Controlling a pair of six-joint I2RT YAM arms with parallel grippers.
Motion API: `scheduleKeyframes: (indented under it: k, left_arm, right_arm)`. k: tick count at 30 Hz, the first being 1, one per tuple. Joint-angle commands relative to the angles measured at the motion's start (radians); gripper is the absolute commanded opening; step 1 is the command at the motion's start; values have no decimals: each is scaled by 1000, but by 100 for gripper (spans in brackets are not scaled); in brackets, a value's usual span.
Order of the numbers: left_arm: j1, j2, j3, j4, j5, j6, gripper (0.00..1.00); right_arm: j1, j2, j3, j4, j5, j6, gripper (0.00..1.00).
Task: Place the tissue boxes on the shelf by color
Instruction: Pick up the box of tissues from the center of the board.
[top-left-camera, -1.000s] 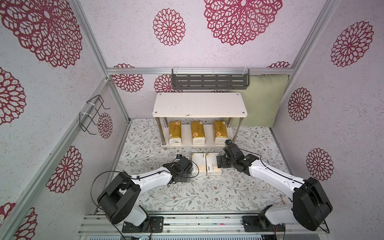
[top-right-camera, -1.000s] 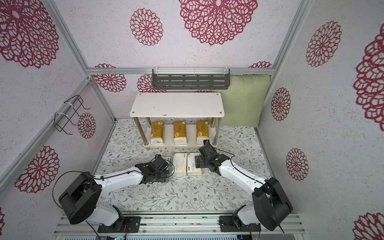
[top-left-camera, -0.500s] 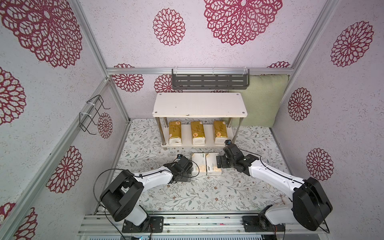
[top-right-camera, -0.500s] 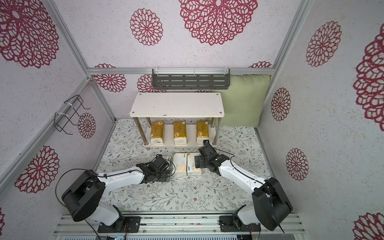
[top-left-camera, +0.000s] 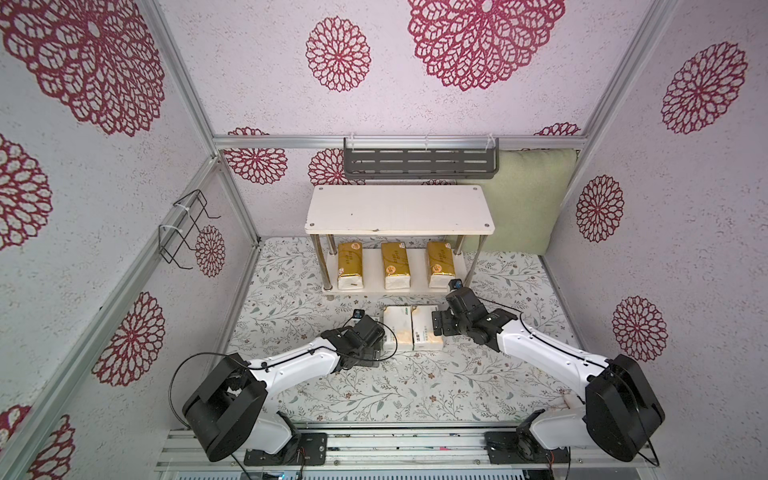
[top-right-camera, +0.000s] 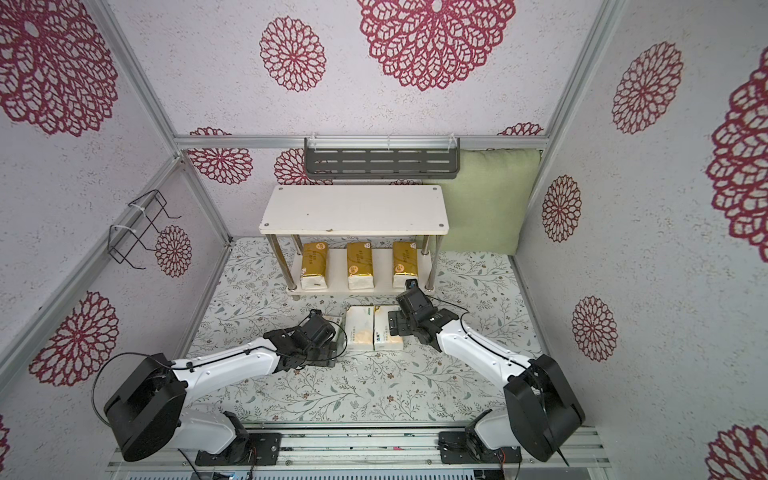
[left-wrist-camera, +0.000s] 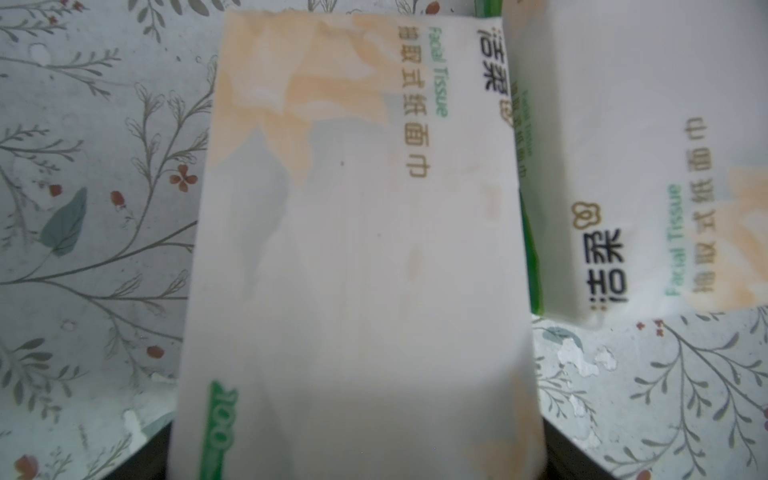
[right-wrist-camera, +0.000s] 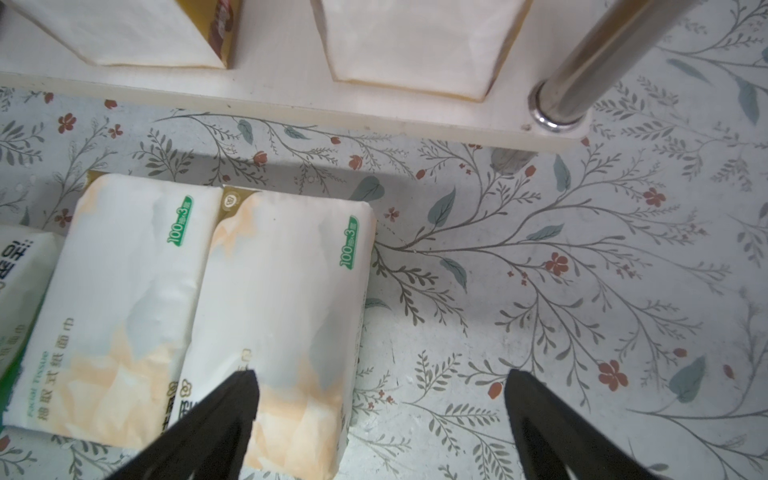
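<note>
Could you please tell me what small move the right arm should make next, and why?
Probably shift the right gripper leftward to straddle the nearest white tissue pack: its open fingers sit off-centre, one over the pack, one over the table.

Both arms sat low, angled from the bottom corners toward the middle in both top views. Left arm (top-left-camera: 291, 368) ran up from lower left with the left gripper (top-left-camera: 379, 344) at its tip, jaws wide open, just 2 dark finger slivers (left-wrist-camera: 158, 457) low in its wrist view. Right arm (top-left-camera: 540, 353) ran from lower right, right gripper (right-wrist-camera: 380, 390) spread wide, 2 black fingers (right-wrist-camera: 224, 419) well apart.
</note>
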Motion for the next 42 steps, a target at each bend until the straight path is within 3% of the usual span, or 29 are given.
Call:
scheduleKeyframes:
  k: [1,15,21,42]
  left_arm:
    - [-13,-39,15,-35,-25,-11,93]
    - [-45,-270,23,-203,-15,-57,91]
    - [-65,-343,98,-269,-19,-50,91]
    - [-135,-390,341,-361,-2,101,91]
  right_arm:
    - [7,8,10,8,-3,-3,99]
    - [6,9,14,8,8,-7,99]
    - [5,14,31,0,14,-13,99]
    - [-34,48,36,4,61,-35,99]
